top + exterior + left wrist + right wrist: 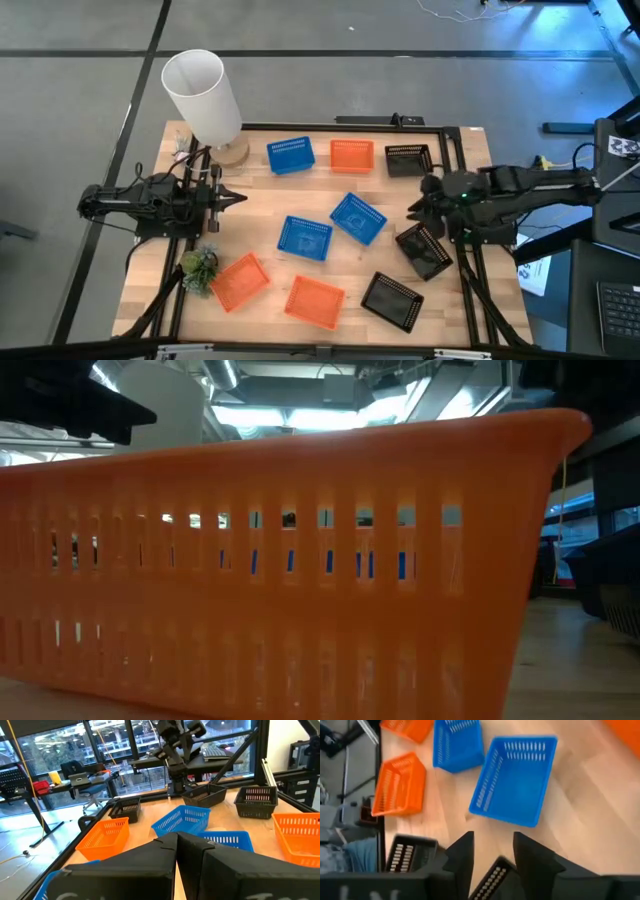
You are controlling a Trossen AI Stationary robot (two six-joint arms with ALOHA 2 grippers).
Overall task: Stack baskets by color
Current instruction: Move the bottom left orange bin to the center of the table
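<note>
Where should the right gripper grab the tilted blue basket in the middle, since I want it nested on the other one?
Judging by the pose, take the tilted blue basket by its raised rim from above, on the side facing the right gripper. Its open top and thin slotted wall suit a pinch over the edge.

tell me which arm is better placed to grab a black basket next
Right. The right gripper hangs open just above a black basket on its own side, while the left gripper is shut and far across the table.
</note>
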